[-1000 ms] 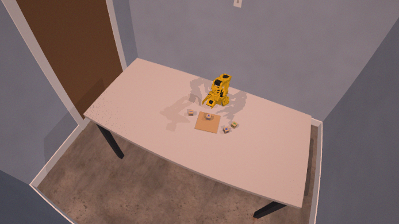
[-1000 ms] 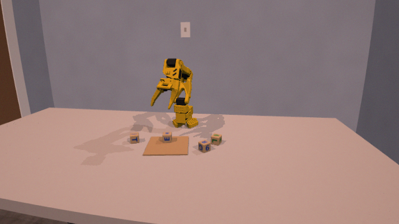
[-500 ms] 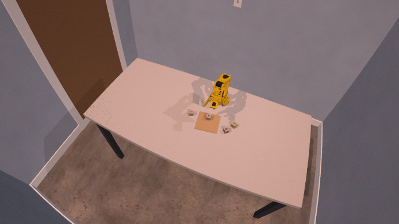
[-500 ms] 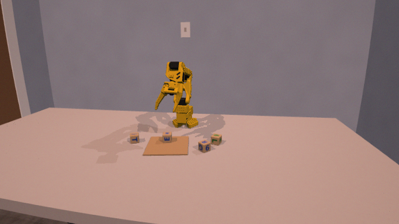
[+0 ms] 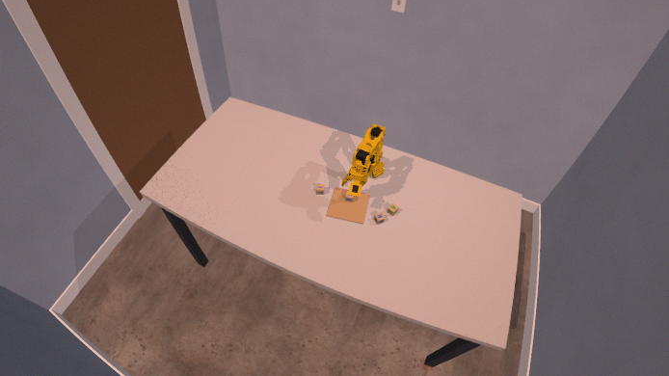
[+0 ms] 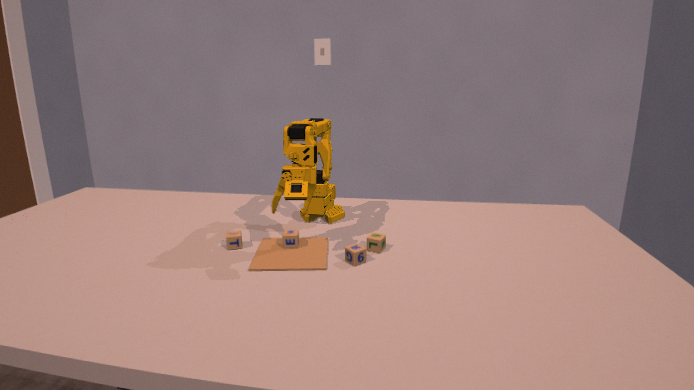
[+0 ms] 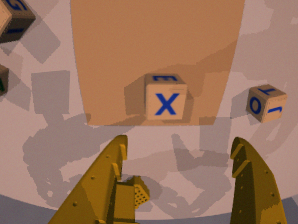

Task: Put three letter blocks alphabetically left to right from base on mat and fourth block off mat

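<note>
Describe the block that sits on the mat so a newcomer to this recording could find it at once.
Start at the yellow arm in the middle of the table; a tan mat lies flat just in front of its base. At the mat's edge nearest the base stands one wooden block. It is the only block on the mat, and the wrist view shows a blue X on it.

One block (image 6: 290, 237) on mat (image 6: 289, 258), three beside

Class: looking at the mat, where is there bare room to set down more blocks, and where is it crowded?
One block sits at the mat's rear edge, below the open jaws; the rest is bare. Crowded: two blocks just off one side.
</note>
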You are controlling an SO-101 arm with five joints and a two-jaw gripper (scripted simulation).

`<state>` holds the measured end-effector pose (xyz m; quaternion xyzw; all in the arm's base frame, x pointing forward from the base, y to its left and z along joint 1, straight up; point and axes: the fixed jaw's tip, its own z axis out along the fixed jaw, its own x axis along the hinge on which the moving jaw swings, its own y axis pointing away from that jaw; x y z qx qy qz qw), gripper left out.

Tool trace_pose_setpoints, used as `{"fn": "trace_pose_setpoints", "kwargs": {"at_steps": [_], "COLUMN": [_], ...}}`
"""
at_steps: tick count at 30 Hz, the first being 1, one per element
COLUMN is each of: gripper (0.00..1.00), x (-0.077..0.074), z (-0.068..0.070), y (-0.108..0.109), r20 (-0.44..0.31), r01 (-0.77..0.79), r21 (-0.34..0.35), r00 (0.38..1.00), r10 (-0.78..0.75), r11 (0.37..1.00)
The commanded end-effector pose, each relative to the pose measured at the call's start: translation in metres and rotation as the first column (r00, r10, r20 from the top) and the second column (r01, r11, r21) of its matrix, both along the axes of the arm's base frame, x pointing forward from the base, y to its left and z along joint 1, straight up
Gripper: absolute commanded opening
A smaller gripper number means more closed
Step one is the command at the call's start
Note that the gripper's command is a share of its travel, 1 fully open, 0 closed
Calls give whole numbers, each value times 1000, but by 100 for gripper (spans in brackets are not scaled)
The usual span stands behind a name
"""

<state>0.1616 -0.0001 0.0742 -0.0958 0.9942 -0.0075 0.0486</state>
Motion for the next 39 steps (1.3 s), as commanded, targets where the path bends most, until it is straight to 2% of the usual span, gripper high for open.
{"fn": "trace_pose_setpoints", "kwargs": {"at_steps": [1, 5, 9, 28, 29, 39], "gripper": [35, 35, 35, 35, 35, 35], "x": [2, 0, -1, -1, 6, 6], "z": [-5, -12, -13, -13, -6, -6], "y": [1, 1, 1, 1, 1, 1], "r20": [-37, -88, -98, -98, -42, -42], "r01": [-8, -8, -8, -8, -17, -17], "r21": [3, 5, 6, 6, 3, 3], "r00": [999, 996, 995, 995, 999, 999], "r10": [8, 9, 9, 9, 17, 17], "r11": [1000, 1000, 1000, 1000, 1000, 1000]}}
